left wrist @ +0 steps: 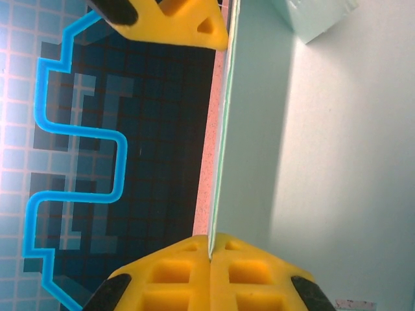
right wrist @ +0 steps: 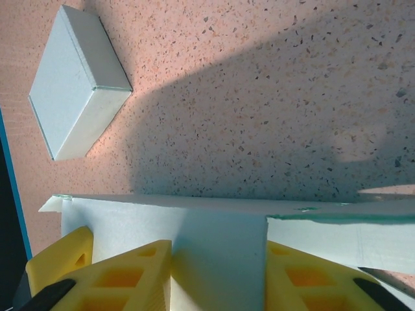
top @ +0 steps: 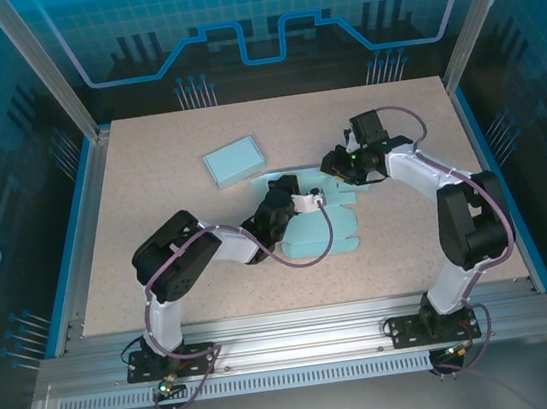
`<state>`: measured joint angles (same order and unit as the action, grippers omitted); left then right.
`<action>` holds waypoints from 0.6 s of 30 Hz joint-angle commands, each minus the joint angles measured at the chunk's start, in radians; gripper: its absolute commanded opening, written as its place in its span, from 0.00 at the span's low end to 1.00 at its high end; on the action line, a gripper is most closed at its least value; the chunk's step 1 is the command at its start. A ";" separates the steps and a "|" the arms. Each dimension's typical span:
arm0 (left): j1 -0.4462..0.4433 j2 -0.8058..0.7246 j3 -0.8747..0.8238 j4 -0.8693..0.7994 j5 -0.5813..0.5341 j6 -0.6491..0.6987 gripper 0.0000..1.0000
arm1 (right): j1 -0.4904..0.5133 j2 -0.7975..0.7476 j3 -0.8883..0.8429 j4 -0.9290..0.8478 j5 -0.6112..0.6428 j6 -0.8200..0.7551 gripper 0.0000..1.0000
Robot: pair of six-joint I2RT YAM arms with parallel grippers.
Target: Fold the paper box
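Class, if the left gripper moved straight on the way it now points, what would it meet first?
Probably a yellow finger of the right gripper, ahead along the pale blue paper sheet the left gripper pinches; depth unclear.

Black-and-white arms [top: 420, 170], purple cables [top: 306, 263], yellow gripper fingers [left wrist: 188, 278]

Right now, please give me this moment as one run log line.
stage: folding | left gripper: shut on paper sheet edge | right gripper: open at raised flap | small box: aside
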<state>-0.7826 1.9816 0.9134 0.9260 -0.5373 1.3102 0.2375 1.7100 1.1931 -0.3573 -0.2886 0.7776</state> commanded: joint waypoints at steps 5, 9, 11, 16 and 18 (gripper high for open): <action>0.018 -0.095 -0.034 -0.108 0.131 -0.109 0.39 | 0.010 0.035 0.016 -0.025 0.026 -0.023 0.32; 0.056 -0.182 -0.057 -0.229 0.216 -0.197 0.49 | 0.004 0.036 0.006 -0.020 0.027 -0.022 0.32; 0.074 -0.211 -0.065 -0.272 0.242 -0.217 0.50 | 0.001 0.032 -0.001 -0.016 0.029 -0.021 0.32; 0.116 -0.246 -0.078 -0.335 0.283 -0.229 0.47 | 0.000 0.017 -0.010 -0.014 0.028 -0.023 0.32; 0.126 -0.252 -0.083 -0.341 0.302 -0.229 0.44 | -0.001 0.010 -0.013 -0.014 0.031 -0.023 0.32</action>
<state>-0.6689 1.7550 0.8597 0.6453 -0.3042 1.1191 0.2367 1.7218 1.1927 -0.3485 -0.2913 0.7773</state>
